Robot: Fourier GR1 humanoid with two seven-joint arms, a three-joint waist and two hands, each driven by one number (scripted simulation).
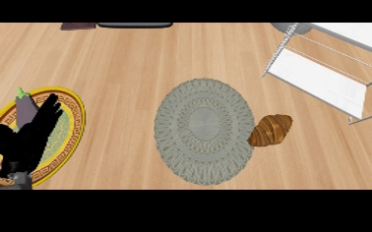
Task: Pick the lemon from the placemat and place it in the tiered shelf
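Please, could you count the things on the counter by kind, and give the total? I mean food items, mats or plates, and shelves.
Food items: 2, the croissant and the eggplant
Mats or plates: 2, the grey round placemat and the yellow-rimmed plate
Shelves: 1, the white tiered shelf
Total: 5
No lemon is visible. The two dark things at the top edge are left out.

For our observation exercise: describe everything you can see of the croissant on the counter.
The croissant is glossy golden-brown, darker along its ridged, layered segments, and looks baked and whole. It lies flat on the wooden counter, angled with one end up to the right. Its left side meets the right edge of the round grey woven placemat. Nothing else touches it.
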